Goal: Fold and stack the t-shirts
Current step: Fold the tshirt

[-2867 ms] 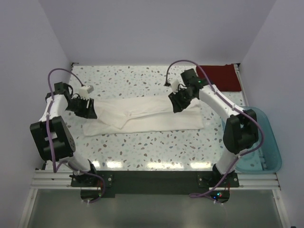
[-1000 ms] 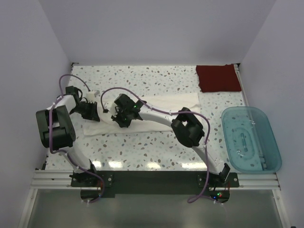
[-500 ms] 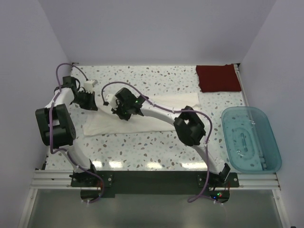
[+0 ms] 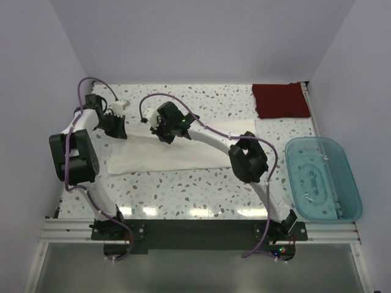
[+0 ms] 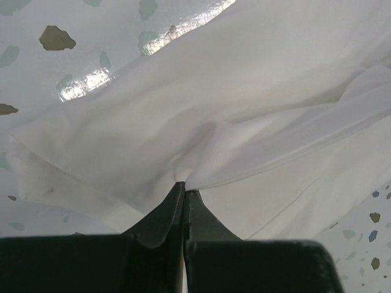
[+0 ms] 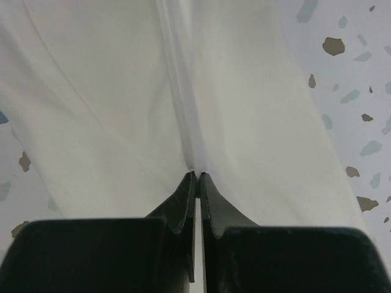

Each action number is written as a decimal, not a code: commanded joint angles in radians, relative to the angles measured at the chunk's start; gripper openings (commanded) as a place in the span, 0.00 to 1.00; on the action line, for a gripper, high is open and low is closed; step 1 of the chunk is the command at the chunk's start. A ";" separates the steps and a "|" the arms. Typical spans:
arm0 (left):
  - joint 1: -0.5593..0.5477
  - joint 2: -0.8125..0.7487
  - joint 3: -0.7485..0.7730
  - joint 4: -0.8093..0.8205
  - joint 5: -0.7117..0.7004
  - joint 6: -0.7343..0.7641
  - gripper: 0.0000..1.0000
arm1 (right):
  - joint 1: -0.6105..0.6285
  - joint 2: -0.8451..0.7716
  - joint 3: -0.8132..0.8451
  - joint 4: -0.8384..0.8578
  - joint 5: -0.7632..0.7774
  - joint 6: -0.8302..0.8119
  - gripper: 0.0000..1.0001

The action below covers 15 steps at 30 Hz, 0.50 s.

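The white t-shirt (image 4: 183,155) lies as a long folded band across the left and middle of the table. My left gripper (image 4: 118,130) is at its far left corner, shut on a pinched fold of the white cloth (image 5: 244,91), with the closed tips (image 5: 184,188) touching it. My right gripper (image 4: 166,137) reaches across to the band's upper left part. It is shut on a raised ridge of the same shirt (image 6: 110,122), the ridge running out from its closed tips (image 6: 197,176). The dark red t-shirt (image 4: 281,101) lies folded at the back right corner.
A translucent teal bin (image 4: 321,177) stands at the right edge. The right arm (image 4: 247,160) stretches diagonally over the shirt's right half. White walls close in the table at the left, back and right. Speckled tabletop (image 4: 183,192) shows in front of the shirt.
The right gripper moved over to the left and closed on the shirt. Over the last second both grippers moved toward the back, lifting the cloth edge, and the left one closed.
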 commanded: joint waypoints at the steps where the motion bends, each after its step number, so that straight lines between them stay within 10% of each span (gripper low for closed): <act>1: -0.013 -0.057 0.052 0.057 -0.013 0.041 0.00 | 0.012 -0.090 -0.036 0.044 -0.040 0.005 0.00; 15: -0.089 0.161 0.308 0.017 -0.027 0.139 0.00 | 0.004 -0.090 -0.047 0.050 0.020 -0.006 0.00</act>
